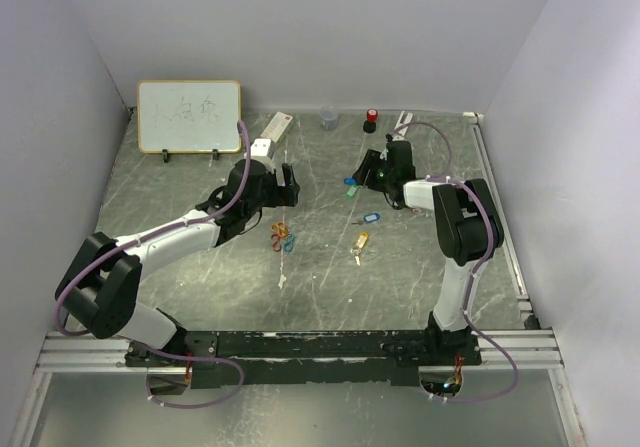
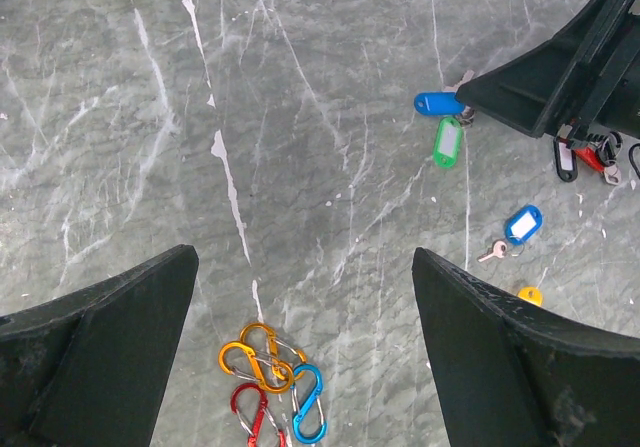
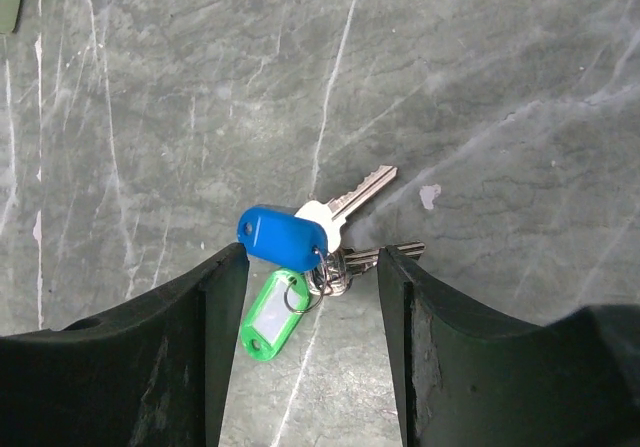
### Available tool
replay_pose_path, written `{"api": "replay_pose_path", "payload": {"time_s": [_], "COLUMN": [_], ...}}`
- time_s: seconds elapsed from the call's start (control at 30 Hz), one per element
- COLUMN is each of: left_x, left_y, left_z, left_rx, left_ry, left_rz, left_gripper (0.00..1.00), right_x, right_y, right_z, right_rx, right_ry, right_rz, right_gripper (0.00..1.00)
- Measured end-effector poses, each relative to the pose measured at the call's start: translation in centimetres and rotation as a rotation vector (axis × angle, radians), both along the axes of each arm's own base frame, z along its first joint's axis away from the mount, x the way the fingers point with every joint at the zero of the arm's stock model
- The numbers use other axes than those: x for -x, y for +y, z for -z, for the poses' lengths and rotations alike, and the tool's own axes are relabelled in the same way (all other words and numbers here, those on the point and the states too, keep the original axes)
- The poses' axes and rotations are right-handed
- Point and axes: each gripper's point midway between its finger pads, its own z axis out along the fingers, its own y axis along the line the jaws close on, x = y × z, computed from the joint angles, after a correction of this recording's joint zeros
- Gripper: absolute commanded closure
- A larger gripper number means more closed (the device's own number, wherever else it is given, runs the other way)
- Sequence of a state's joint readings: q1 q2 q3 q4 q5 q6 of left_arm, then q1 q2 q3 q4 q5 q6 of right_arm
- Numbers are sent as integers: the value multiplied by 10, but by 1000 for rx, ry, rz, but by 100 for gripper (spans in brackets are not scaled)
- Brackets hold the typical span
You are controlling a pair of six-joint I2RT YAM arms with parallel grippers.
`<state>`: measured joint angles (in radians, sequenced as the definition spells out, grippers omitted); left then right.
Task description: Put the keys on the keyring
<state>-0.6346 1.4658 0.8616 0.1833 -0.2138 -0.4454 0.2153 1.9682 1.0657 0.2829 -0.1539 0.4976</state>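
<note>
**Open right hand astride the tagged keys**

Main risk: pinching only the smooth blue tag [image 3: 283, 237] instead of the metal, through closing the right hand [image 3: 312, 259] exactly where now set. Would probably let the bunch swing, twist or drop. Second risk: shoving the keys [image 3: 345, 207] flat along the desk [image 3: 480, 87] with one finger, through coming down off-centre. Third: trapping the green tag [image 3: 268, 317] under a finger and dragging everything sideways.

Right hand open roughly as wide as the bunch, gripping nothing, one finger on each side of the blue tag and the small ring [image 3: 325, 279]. Bunch lying between the fingertips, right of centre and nearer the far edge than the near one.

Another blue-tagged key [image 1: 372, 217] and a yellow-tagged key [image 1: 360, 239] loose closer to mid-desk, apart from that hand. Left hand [image 2: 305, 267] spread wide and empty, above the carabiner clips [image 2: 270, 379] near the desk's centre.
</note>
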Motion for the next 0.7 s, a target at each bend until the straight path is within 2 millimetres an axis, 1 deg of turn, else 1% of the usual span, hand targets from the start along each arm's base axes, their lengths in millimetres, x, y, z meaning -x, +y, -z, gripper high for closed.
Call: {"api": "replay_pose_path", "payload": {"time_s": [0.2, 0.3, 0.4, 0.47, 0.6, 0.7], "left_x": [-1, -1, 1, 1, 1, 1], "left_y": [1, 2, 3, 4, 4, 3], "left_z": [0, 0, 0, -1, -1, 0], "left_rx": [0, -1, 0, 3, 2, 3], "left_ry": [1, 1, 0, -3, -1, 0], "left_rz": [-3, -4, -5, -5, -5, -5], "left_gripper": [0, 0, 0, 0, 0, 0], "right_x": [1, 3, -1, -2, 8, 17], "right_y": [9, 20, 40, 57, 93, 114], "right_z": [0, 0, 0, -1, -1, -2], "right_rx": [-20, -38, -58, -67, -88, -100], "right_ry": [-3, -4, -18, -26, -24, -19], "right_rz": [-27, -51, -92, -125, -204, -252], "right_gripper": [44, 44, 44, 44, 44, 44]}}
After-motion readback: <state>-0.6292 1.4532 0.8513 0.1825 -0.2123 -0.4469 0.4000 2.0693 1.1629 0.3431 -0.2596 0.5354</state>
